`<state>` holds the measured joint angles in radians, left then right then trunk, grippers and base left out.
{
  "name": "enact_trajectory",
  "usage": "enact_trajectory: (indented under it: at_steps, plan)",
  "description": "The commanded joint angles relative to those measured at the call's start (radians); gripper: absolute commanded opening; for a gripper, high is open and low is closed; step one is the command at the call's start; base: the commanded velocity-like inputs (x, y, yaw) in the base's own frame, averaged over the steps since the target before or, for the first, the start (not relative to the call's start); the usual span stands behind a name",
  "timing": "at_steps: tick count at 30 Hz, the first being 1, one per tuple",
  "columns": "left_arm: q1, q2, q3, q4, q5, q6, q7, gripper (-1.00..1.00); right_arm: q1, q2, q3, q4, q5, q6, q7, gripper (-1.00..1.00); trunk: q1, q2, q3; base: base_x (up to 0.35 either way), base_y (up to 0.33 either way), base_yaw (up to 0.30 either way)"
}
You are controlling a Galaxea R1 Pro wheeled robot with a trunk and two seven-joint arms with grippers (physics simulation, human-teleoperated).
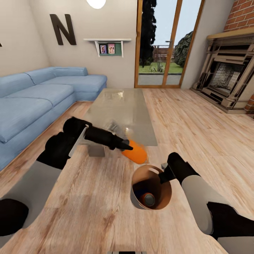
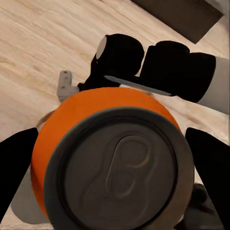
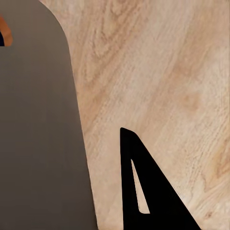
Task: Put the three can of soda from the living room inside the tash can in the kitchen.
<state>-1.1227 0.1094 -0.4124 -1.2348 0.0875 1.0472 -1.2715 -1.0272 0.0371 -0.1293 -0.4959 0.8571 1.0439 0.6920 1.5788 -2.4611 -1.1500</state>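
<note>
Still in the living room, beside the blue sofa (image 1: 42,95) and glass-topped low table (image 1: 121,113); left gripper (image 1: 127,145) clamped on an orange soda can (image 1: 135,152), lying tilted, grey top toward the wrist camera, black fingers (image 2: 17,167) pressed on either side; held above the floor just beyond the trash can (image 1: 151,190), not yet over its mouth; inside the bin, another can (image 1: 149,199) with a grey top and something blue beside it; right gripper (image 1: 164,173) at the bin's rim, apparently gripping the grey wall (image 3: 38,143), though cannot tell for sure whether closed; step in hand, by judgement: dropping this can in; next, a short carry toward the opening, then release squarely above it.
</note>
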Motion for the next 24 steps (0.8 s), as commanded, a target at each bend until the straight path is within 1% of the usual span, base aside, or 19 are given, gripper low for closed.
enact_trajectory:
  at_steps: [1, 3, 5, 6, 7, 8, 9, 12, 14, 15, 16, 17, 18, 20, 21, 23, 24]
  plan:
    - [0.0, 0.001, -0.04, 0.0, -0.002, 0.0, -0.011, -1.0, 0.0, 0.004, 0.001, 0.0, -0.011, 0.003, -0.001, -1.0, 0.0, 0.0, 0.0, 0.0, 0.0, 0.0]
    - [0.0, 0.002, -0.067, -0.001, -0.002, 0.0, -0.015, -1.0, 0.0, 0.005, 0.001, 0.0, -0.011, 0.003, -0.001, -1.0, 0.0, 0.0, 0.0, 0.0, 0.0, 0.0]
    - [0.0, 0.001, -0.144, -0.001, -0.004, 0.0, -0.019, -1.0, -0.001, 0.007, 0.002, -0.001, -0.01, 0.003, -0.001, -1.0, 0.0, 0.0, 0.0, 0.0, 0.0, 0.0]
    - [0.0, 0.001, -0.163, -0.001, -0.004, 0.0, -0.019, -1.0, -0.001, 0.007, 0.002, -0.001, -0.01, 0.003, -0.002, -1.0, 0.0, 0.0, 0.0, 0.0, 0.0, 0.0]
    - [0.0, 0.0, -0.193, -0.001, -0.005, 0.0, -0.019, -1.0, -0.001, 0.007, 0.002, -0.001, -0.01, 0.003, -0.002, -1.0, 0.0, 0.0, 0.0, 0.0, 0.0, 0.0]
    - [0.0, -0.001, -0.204, -0.001, -0.005, 0.0, -0.019, -1.0, -0.001, 0.007, 0.002, -0.001, -0.01, 0.003, -0.002, -1.0, 0.0, 0.0, 0.0, 0.0, 0.0, 0.0]
    - [0.0, -0.002, -0.229, -0.002, -0.006, 0.0, -0.018, -1.0, -0.001, 0.008, 0.002, -0.001, -0.01, 0.003, -0.002, -1.0, 0.0, 0.0, 0.0, 0.0, 0.0, 0.0]
    - [0.0, -0.003, -0.258, -0.001, -0.007, 0.0, -0.015, -1.0, -0.001, 0.009, 0.002, -0.002, -0.01, 0.003, -0.001, -1.0, 0.0, 0.0, 0.0, 0.0, 0.0, 0.0]
    - [0.0, -0.005, -0.293, 0.0, -0.008, 0.0, -0.011, -1.0, -0.001, 0.015, 0.002, -0.002, -0.01, 0.003, -0.002, -1.0, 0.0, 0.0, 0.0, 0.0, 0.0, 0.0]
    - [0.0, -0.005, -0.3, 0.0, -0.008, 0.0, -0.008, -1.0, -0.002, 0.017, 0.002, -0.003, -0.01, 0.003, -0.002, -1.0, 0.0, 0.0, 0.0, 0.0, 0.0, 0.0]
    - [0.0, -0.006, -0.313, 0.001, -0.009, 0.0, 0.013, -1.0, -0.002, 0.027, 0.003, -0.003, -0.01, 0.003, -0.002, -1.0, 0.0, 0.0, 0.0, 0.0, 0.0, 0.0]
    - [0.0, -0.007, -0.318, 0.001, -0.009, 0.0, 0.037, -1.0, -0.002, 0.032, 0.006, -0.004, -0.009, 0.003, -0.002, -1.0, 0.0, 0.0, 0.0, 0.0, 0.0, 0.0]
    - [0.0, -0.012, -0.322, 0.001, -0.009, 0.0, 0.084, -1.0, -0.002, 0.04, 0.02, -0.004, -0.009, 0.003, -0.002, -1.0, 0.0, 0.0, 0.0, 0.0, 0.0, 0.0]
    - [0.0, -0.022, -0.324, 0.002, -0.009, 0.0, 0.117, -1.0, -0.002, 0.045, 0.033, -0.004, -0.01, 0.003, -0.002, -1.0, 0.0, 0.0, 0.0, 0.0, 0.0, 0.0]
    - [0.001, -0.032, -0.326, 0.005, -0.009, 0.0, 0.148, -1.0, -0.002, 0.05, 0.043, -0.004, -0.01, 0.003, -0.002, -1.0, 0.0, 0.0, 0.0, 0.0, 0.0, 0.0]
    - [0.002, -0.043, -0.328, 0.025, -0.009, 0.0, 0.201, -1.0, -0.002, 0.066, 0.056, -0.006, -0.01, 0.003, -0.002, -1.0, 0.0, 0.0, 0.0, 0.0, 0.0, 0.0]
    - [0.002, -0.045, -0.329, 0.03, -0.008, 0.0, 0.21, -1.0, -0.002, 0.069, 0.058, -0.006, -0.01, 0.003, -0.002, -1.0, 0.0, 0.0, 0.0, 0.0, 0.0, 0.0]
